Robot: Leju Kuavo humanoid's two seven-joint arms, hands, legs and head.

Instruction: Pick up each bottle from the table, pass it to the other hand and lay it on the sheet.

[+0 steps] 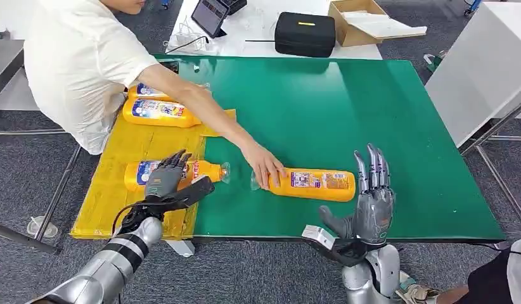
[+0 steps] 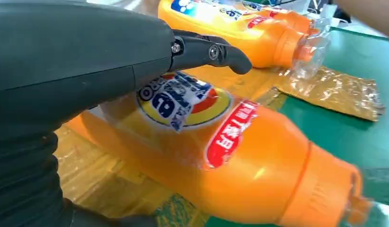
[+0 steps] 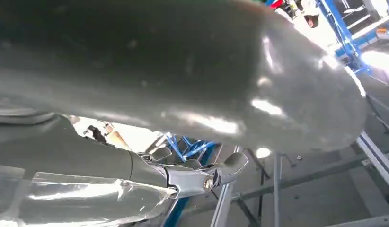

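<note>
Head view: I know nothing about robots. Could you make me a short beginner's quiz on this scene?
1. True or false: a person's hand rests on the bottle lying on the green mat.
2. How many bottles lie on the yellow sheet? A: two. B: three. C: five.
3. Fill in: the right robot hand, at the table's near edge, is ___ (open or shut).
Key: 1 true; 2 B; 3 open.
</note>
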